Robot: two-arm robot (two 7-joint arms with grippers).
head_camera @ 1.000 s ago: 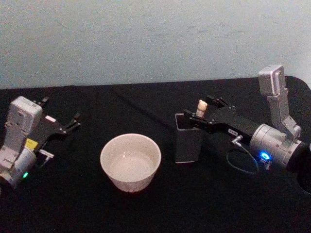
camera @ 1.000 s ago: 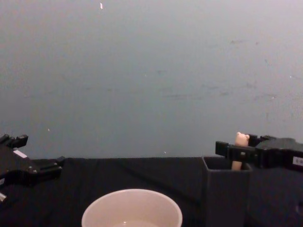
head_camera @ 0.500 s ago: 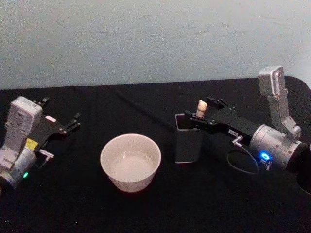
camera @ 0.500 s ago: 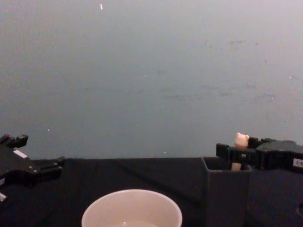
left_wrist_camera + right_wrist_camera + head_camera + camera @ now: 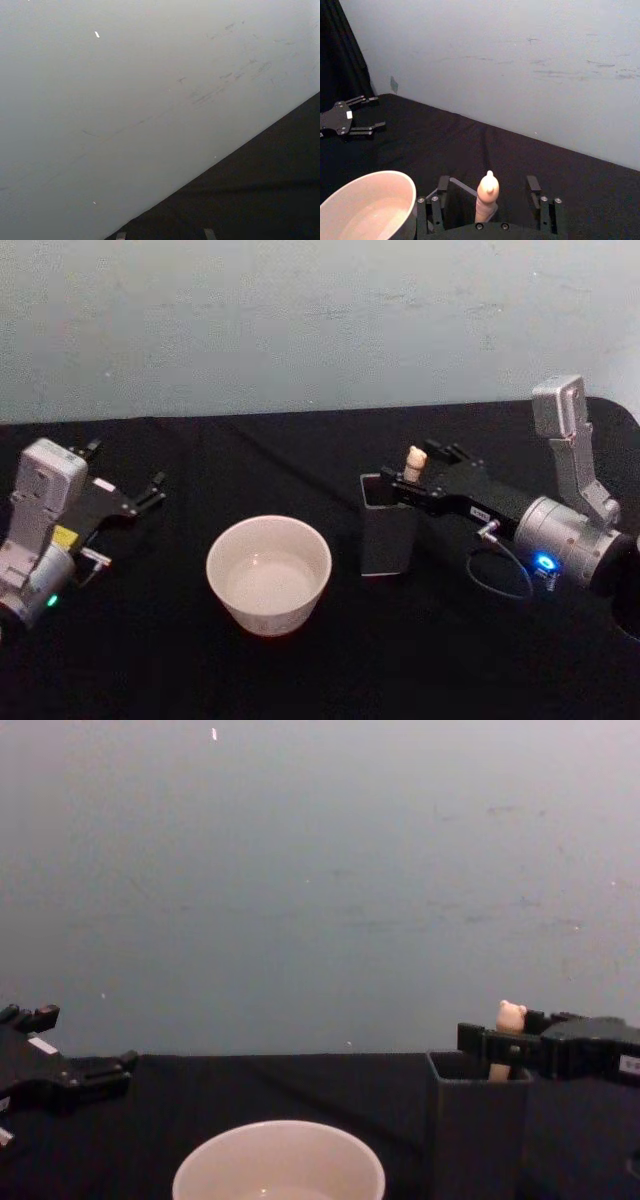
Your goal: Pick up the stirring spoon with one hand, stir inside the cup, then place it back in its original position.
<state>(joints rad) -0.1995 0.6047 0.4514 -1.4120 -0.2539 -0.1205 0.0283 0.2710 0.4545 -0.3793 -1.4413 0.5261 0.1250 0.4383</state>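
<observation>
The stirring spoon (image 5: 415,460) stands upright in a dark grey square holder (image 5: 388,535), with its bear head (image 5: 511,1015) poking above the rim. My right gripper (image 5: 412,474) reaches in from the right and is open. Its fingers (image 5: 442,184) straddle the beige handle (image 5: 487,197) with a gap on each side. The cream-white cup (image 5: 262,615) sits left of the holder, close to it; it also appears low in the chest view as the cup (image 5: 278,1160) and in the right wrist view as the cup (image 5: 365,210). My left gripper (image 5: 125,492) rests open at the table's left, far from both.
A black cloth covers the table (image 5: 300,460), which ends at a pale wall (image 5: 300,320) behind. Bare cloth lies between the left gripper and the cup, and in front of the cup. A thin cable (image 5: 500,580) loops by the right wrist.
The right gripper has sunk very slightly around the spoon's handle. The spoon, the cup and the left arm have stayed where they were.
</observation>
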